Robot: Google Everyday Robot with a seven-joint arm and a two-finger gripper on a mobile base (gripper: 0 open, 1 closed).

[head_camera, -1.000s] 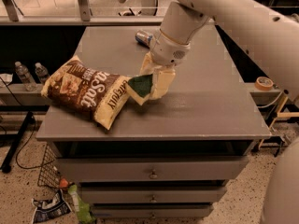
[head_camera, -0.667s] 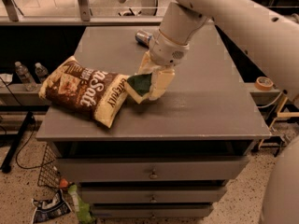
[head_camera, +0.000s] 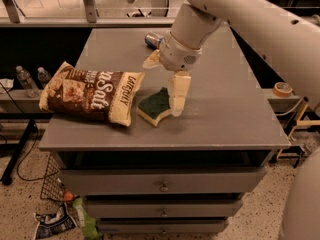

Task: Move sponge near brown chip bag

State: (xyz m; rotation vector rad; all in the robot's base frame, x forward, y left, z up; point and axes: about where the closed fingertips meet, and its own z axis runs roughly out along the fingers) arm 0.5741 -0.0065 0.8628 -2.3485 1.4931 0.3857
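The sponge (head_camera: 153, 105), green top over pale yellow foam, lies flat on the grey table (head_camera: 225, 119). It sits just right of the brown chip bag (head_camera: 90, 94), close to the bag's cream end. My gripper (head_camera: 161, 90) hangs from the white arm above the sponge with its jaws spread. One cream finger (head_camera: 178, 95) points down and hangs just above the table at the sponge's right edge. The other finger (head_camera: 151, 60) sticks out to the upper left, off the sponge. Nothing is held.
A small blue-silver can (head_camera: 152, 39) lies on its side at the back of the table, behind the gripper. Drawers (head_camera: 162, 186) run below the table front. Water bottles (head_camera: 25, 79) stand on a low shelf to the left. A tape roll (head_camera: 283, 89) sits at the right.
The sponge was held tilted in the gripper beside the bag. It now lies flat on the table, and the fingers have spread off it.
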